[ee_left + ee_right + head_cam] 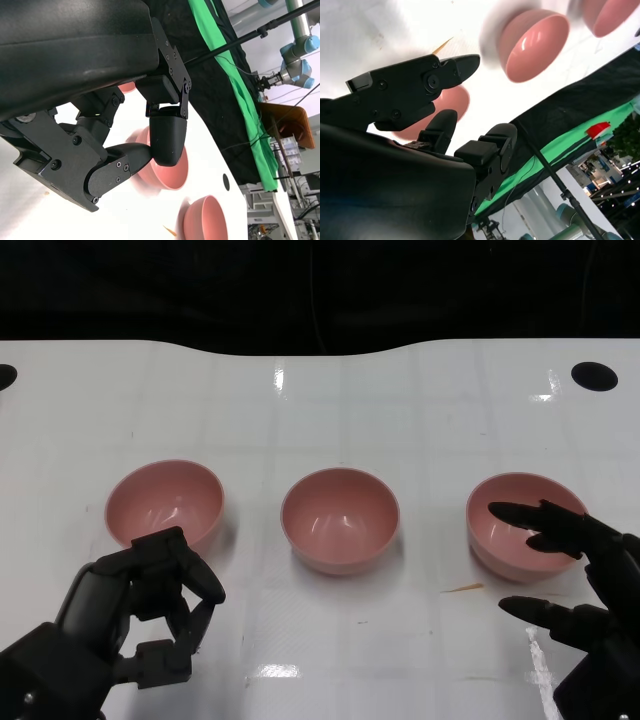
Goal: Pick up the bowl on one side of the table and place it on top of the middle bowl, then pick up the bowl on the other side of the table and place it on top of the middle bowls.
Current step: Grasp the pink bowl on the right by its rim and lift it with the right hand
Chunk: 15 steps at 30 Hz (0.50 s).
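**Operator:** Three pink bowls stand in a row across the white table (330,410): left bowl (165,502), middle bowl (340,518), right bowl (520,515). All three sit upright and well apart. No stacking has been done. Which hand is positioned to start?

**Technician:** The right hand (575,575). Its fingers are spread, holding nothing. The upper fingers (535,518) reach over the near rim of the right bowl; the lower finger is in the air on the near side of the bowl, well clear of its wall. The rim therefore still lies below the fingers, not between them.

**Operator:** And the left hand (140,615)?

**Technician:** Fingers curled inward, nothing in them. It sits just nearer the robot than the left bowl. Whether a fingertip touches the bowl wall cannot be told from these views.

**Operator:** Governing relation for the coming move?

**Technician:** The right bowl lies directly ahead of the right hand, with the middle bowl to that hand's left. Judged procedure: close on the near rim, lift, carry leftward, lower into the middle bowl. The bowls are round, so no long axis constrains the approach.

**Operator:** Other items?

**Technician:** One small tan sliver (463,589) on the table near the right bowl.
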### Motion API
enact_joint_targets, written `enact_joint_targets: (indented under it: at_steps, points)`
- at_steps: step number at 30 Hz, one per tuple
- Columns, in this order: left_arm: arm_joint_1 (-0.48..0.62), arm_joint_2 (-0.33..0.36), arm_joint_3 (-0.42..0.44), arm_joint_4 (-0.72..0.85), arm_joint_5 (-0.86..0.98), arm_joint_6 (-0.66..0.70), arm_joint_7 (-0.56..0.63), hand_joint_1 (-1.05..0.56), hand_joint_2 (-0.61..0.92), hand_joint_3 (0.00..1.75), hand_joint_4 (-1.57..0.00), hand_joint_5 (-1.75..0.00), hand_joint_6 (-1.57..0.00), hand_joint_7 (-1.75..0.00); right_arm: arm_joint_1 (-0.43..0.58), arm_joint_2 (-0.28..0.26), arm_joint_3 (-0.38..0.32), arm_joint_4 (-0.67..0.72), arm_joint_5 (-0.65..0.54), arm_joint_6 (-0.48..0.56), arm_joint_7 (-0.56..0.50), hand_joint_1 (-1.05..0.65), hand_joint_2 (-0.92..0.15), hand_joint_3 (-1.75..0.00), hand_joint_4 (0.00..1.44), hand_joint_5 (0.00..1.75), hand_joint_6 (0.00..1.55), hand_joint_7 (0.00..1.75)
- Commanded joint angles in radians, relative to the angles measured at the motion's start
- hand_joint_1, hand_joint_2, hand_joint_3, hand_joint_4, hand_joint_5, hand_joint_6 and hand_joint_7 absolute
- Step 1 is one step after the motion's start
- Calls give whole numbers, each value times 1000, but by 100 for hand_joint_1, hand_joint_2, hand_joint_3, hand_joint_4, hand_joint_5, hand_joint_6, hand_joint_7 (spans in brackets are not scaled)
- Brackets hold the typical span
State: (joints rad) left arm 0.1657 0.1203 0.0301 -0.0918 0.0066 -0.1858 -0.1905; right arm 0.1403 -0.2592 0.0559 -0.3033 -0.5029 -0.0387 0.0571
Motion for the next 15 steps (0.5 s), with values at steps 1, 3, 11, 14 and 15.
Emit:
enact_joint_targets:
  at_steps: [1, 3, 11, 14, 15]
  points:
    - [12, 10, 4, -19, 24, 5, 27, -34, 48, 106, -93, -163, -87, -138, -26, -48, 21, -30, -99, 48, 24, -49, -83, 0, 26, 66, 45, 14]
    - [16, 11, 4, -30, 2, 21, 12, -31, 47, 110, -92, -165, -86, -139, -44, -72, 48, -23, -185, 67, 24, -52, -82, 0, 28, 62, 45, 11]
    - [16, 13, 4, -35, -56, 44, -21, -24, 44, 120, -87, -172, -80, -146, -109, -90, 114, 48, -330, 115, 26, -51, -80, 0, 28, 56, 44, 7]
    - [17, 10, 5, -38, -78, 54, -26, -21, 44, 123, -86, -174, -80, -149, -145, -101, 146, 102, -389, 132, 23, -52, -82, 0, 30, 50, 45, 4]
    - [18, 10, 5, -38, -84, 55, -27, -19, 44, 124, -86, -174, -80, -149, -151, -102, 152, 110, -401, 135, 21, -53, -82, 0, 30, 49, 45, 4]
